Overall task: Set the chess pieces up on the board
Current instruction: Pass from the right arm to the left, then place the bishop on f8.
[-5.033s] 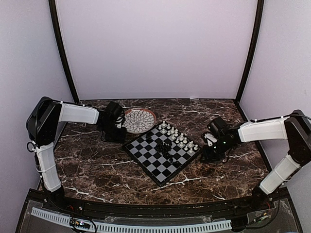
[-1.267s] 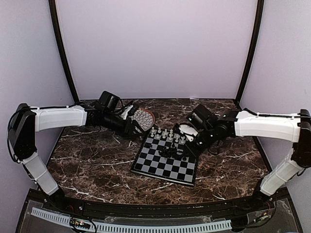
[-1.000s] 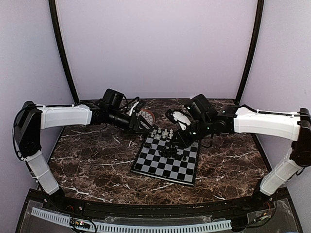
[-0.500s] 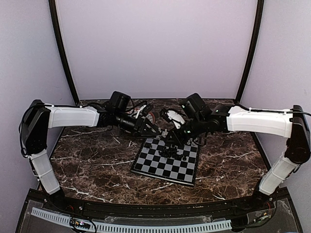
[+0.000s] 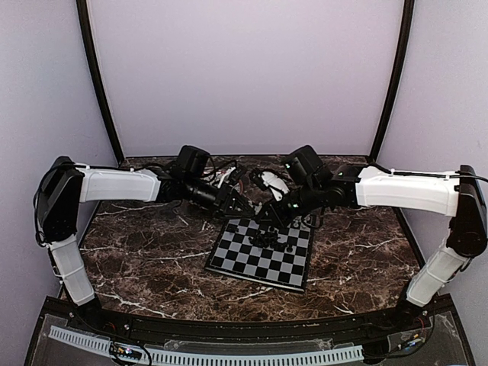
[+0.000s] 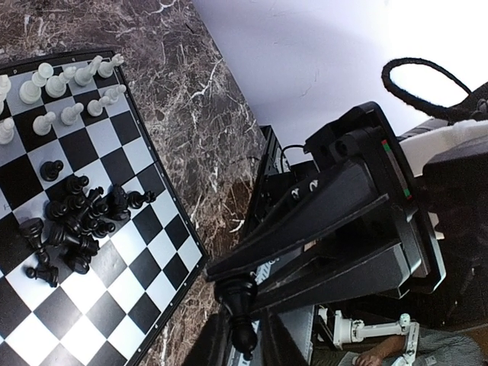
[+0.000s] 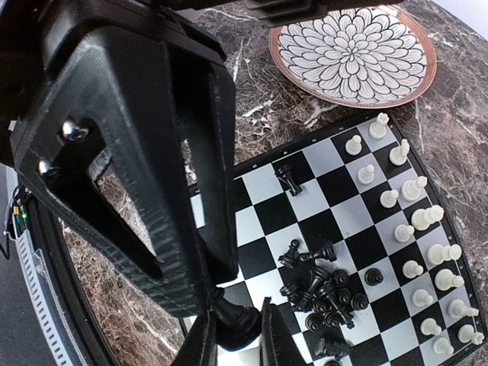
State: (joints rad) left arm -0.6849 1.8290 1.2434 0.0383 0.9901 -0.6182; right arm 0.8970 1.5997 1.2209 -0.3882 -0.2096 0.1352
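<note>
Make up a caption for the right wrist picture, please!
Right gripper pinching a black chess piece near the board, with the left gripper at its head.

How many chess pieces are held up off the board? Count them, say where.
1: a black piece in the right gripper, its other end between the fingers of the left gripper. The arms may hide others.

A dark brown marble tabletop [image 5: 152,259], veined with white, sits inside a small booth. Plain lilac walls close it in: a back wall [image 5: 244,76] and one at each side. Black poles [image 5: 100,76] rise in the two rear corners. The light is soft and even. A white toothed strip [image 5: 229,357] runs along the near edge.
</note>
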